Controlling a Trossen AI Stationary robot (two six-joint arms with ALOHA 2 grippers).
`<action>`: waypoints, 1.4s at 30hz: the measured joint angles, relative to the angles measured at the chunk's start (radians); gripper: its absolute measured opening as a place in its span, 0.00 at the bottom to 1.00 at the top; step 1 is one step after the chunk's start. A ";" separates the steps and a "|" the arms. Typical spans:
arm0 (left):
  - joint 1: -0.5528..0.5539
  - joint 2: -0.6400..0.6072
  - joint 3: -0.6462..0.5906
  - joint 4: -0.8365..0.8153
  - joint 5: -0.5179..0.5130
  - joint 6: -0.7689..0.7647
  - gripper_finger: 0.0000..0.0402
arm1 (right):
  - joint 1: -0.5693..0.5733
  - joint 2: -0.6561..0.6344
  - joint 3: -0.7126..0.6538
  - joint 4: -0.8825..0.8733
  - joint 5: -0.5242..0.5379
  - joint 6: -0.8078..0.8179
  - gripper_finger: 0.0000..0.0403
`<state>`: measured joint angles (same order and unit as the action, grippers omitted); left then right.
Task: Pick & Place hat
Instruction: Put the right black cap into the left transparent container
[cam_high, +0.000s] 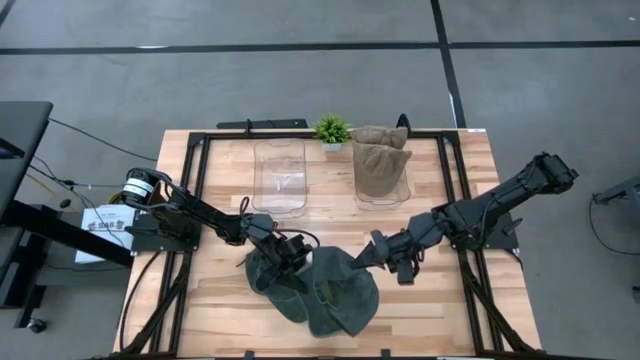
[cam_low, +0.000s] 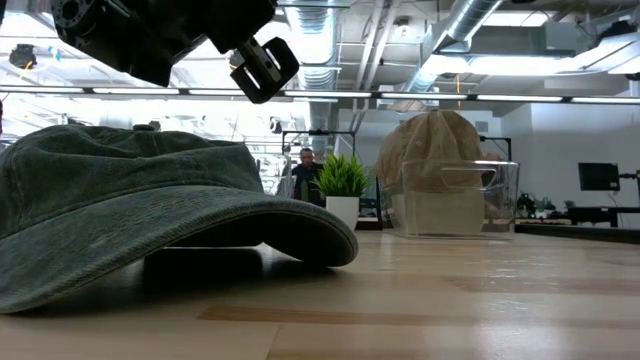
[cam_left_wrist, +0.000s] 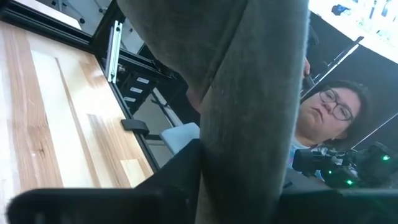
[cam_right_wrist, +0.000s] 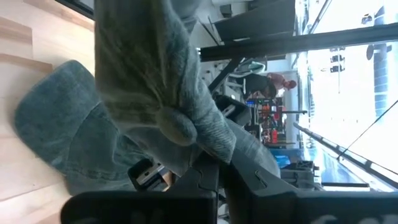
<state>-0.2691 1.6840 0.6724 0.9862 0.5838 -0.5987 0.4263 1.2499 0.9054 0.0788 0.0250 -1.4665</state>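
My left gripper (cam_high: 283, 250) sits over the near middle of the wooden table (cam_high: 215, 310), at the left edge of the green hat (cam_high: 330, 290). In its wrist view green fabric (cam_left_wrist: 249, 93) runs between its dark fingers (cam_left_wrist: 174, 180); I cannot tell from the pictures whether the jaws are apart or clamped on it.

My right gripper (cam_high: 362, 262) meets the same hat at its right edge, jaws together and pinching a fold of the green fabric (cam_right_wrist: 155, 81), which bunches up in front of its wrist camera.

Another green hat lies on the table below the two grippers, close to the near edge; in the low view its brim (cam_low: 300, 225) rests on the wood and its crown (cam_low: 110, 165) rises to the left, with a gripper (cam_low: 262, 68) hanging just above.

Farther back stand two clear bins side by side: the left clear bin (cam_high: 279, 180) holds no hat that I can see, and the right clear bin (cam_high: 383, 190) holds tan hats (cam_high: 381, 155) stacked above its rim. A small potted plant (cam_high: 332, 129) stands between the bins at the far edge.

Beyond the table, a person (cam_left_wrist: 326, 115) wearing glasses shows in the left wrist view, and another person (cam_low: 304, 172) stands far back in the room.
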 joint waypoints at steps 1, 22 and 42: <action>0.000 0.000 0.000 -0.001 0.000 0.000 0.25 | 0.002 0.000 0.000 0.000 0.000 0.000 0.00; 0.018 0.000 0.000 -0.096 0.000 -0.001 0.39 | 0.023 0.000 0.000 0.000 0.002 0.000 0.00; 0.144 0.000 0.000 -0.096 0.105 0.094 0.39 | 0.108 -0.002 0.000 -0.028 0.079 -0.004 0.00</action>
<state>-0.1250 1.6840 0.6720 0.8902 0.6886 -0.5050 0.5346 1.2480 0.9054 0.0509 0.1043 -1.4702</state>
